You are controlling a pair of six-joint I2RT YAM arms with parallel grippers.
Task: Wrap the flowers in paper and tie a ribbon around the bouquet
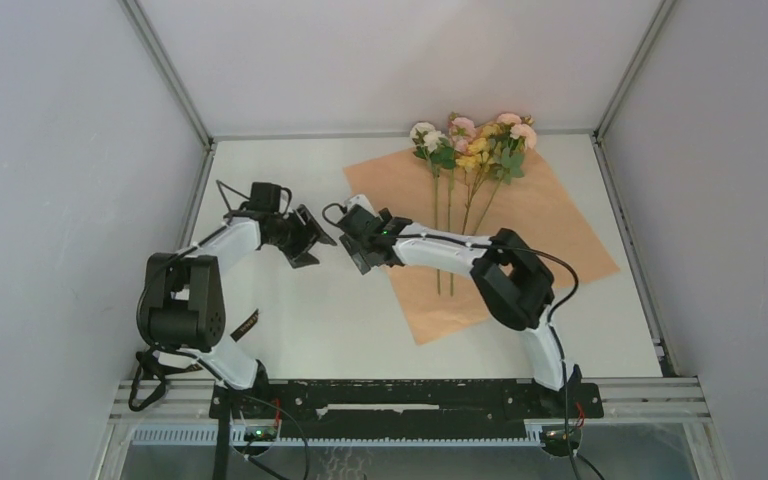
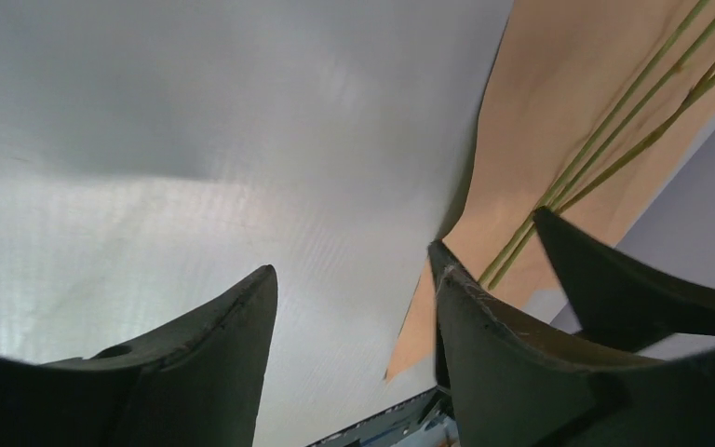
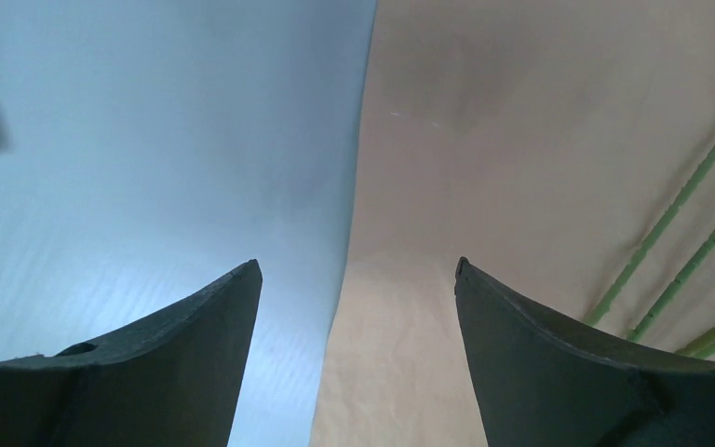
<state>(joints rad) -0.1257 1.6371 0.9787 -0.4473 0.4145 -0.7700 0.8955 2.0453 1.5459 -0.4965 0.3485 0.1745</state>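
Left gripper (image 2: 354,261) and right gripper (image 3: 358,263) hung spread and empty at the paper (image 3: 521,140) edge; wrapping looked unstarted, and the next move likely needed pinching that edge over the flowers (image 1: 475,145).

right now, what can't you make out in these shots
- Ribbon: not identifiable in any view; a thin dark line beside the left arm, top view, is too small to tell from cable.
- Flowers: lower stalks hidden under the right arm, top view; blooms cut off by the frame in both wrist views.
- Paper: underside hidden, lying flat on the table.
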